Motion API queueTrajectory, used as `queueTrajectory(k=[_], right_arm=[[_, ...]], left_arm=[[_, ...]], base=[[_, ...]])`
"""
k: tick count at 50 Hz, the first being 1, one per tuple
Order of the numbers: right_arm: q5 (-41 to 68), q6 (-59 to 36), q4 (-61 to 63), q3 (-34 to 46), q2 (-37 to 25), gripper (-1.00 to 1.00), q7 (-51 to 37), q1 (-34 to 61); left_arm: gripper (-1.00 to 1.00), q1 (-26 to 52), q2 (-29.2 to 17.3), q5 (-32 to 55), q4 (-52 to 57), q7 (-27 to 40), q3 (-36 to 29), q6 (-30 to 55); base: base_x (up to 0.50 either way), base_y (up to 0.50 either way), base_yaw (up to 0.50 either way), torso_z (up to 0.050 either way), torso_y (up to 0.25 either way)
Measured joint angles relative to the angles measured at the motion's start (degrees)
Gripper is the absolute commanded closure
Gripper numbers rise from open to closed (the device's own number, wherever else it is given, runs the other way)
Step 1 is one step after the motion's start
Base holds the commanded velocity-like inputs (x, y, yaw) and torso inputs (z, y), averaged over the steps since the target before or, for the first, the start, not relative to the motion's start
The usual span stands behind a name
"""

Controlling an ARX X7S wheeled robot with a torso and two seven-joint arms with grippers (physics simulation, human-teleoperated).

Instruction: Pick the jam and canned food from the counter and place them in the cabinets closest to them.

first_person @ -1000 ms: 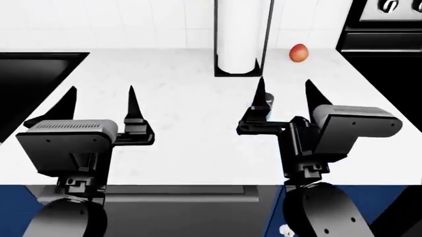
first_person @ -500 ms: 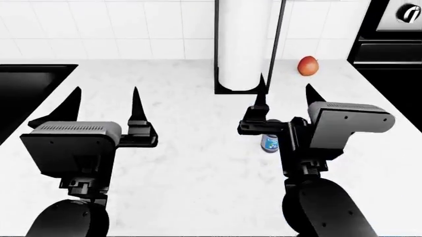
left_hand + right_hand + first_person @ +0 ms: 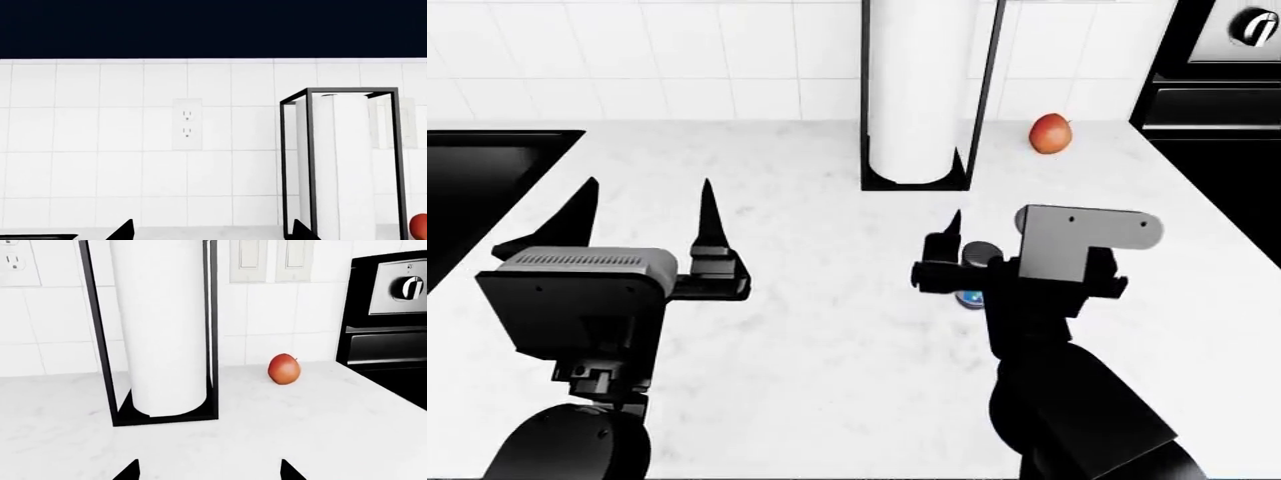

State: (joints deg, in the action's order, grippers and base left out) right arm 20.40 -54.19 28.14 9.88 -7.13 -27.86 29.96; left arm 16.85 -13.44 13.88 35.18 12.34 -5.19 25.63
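The jam (image 3: 972,296) stands on the white counter (image 3: 827,340). Only its black lid and a strip of blue label show beside my right wrist. My right gripper (image 3: 998,238) hovers right at the jar with its jaws wide apart; one finger (image 3: 953,228) rises just left of the lid. In the right wrist view the right gripper (image 3: 208,473) is open with bare counter between the tips, and the jar does not show. My left gripper (image 3: 647,200) is open and empty over the counter's left half; in the left wrist view only the tips of the left gripper (image 3: 213,235) show. The canned food is out of view.
A paper towel roll in a black frame (image 3: 921,100) stands at the back wall, with a red apple (image 3: 1049,133) to its right. A black sink (image 3: 481,180) lies at the left and a black stove (image 3: 1214,100) at the right. A wall outlet (image 3: 187,124) is on the tiles.
The head view first moved closer to the counter. Since then my right gripper has dropped and tipped down over the jam. The left gripper has hardly moved.
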Motion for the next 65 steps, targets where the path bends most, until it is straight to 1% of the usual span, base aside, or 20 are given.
queueTrajectory(k=[17, 41, 62, 63, 65], right_arm=[[0.79, -1.17, -5.08, -0.51, 0.05, -1.00, -0.94, 0.82], [1.22, 1.17, -15.23, -0.08, -0.26, -1.00, -0.18, 1.64], [1.96, 2.30, -21.46, 1.01, -0.33, -1.00, 0.33, 2.69], [2.05, 2.26, -21.57, 1.09, -0.34, 1.00, 0.32, 2.80], [2.46, 2.19, -21.78, 1.31, -0.25, 1.00, 0.41, 2.99]], left_arm=[[-1.00, -0.06, -0.39, 0.53, -0.08, 0.31, -0.45, -0.07], [-1.00, -0.25, -0.96, 0.72, -0.01, 0.84, -1.54, -0.22], [-1.00, -0.25, -1.41, 1.04, -0.03, 1.37, -2.04, -0.45], [-1.00, -0.25, -1.43, 1.05, -0.03, 1.39, -2.06, -0.47], [-1.00, -0.24, -1.47, 1.10, -0.03, 1.45, -2.09, -0.49]], base=[[0.00, 0.00, 0.00, 0.000, 0.000], [0.00, 0.00, 0.00, 0.000, 0.000], [0.00, 0.00, 0.00, 0.000, 0.000], [0.00, 0.00, 0.00, 0.000, 0.000], [0.00, 0.00, 0.00, 0.000, 0.000]])
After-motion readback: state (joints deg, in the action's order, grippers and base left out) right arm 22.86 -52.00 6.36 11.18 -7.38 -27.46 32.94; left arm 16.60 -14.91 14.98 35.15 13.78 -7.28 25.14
